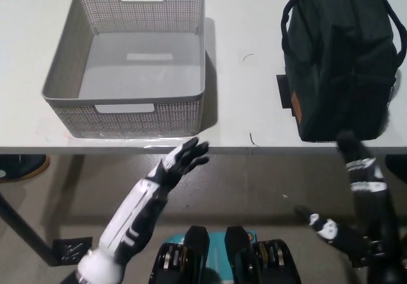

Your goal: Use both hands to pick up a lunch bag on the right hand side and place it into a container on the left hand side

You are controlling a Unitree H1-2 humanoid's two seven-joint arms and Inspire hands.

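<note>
Reach phase. Dark lunch bag [340, 61] lies flat on the table [245, 93], well right of the empty grey basket [127, 68]. Left hand [181, 160] and right hand [359, 163] both released, fingers spread, in front of the table edge. Bracket the bag's two sides before squeezing.

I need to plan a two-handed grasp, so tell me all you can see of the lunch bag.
The lunch bag is dark, boxy, soft fabric by its look, with loop handles at both sides and a small brown tag low on its left face. It lies on the white table, near its front edge, right of the grey basket. The right hand reaches its near edge; contact unclear.
</note>
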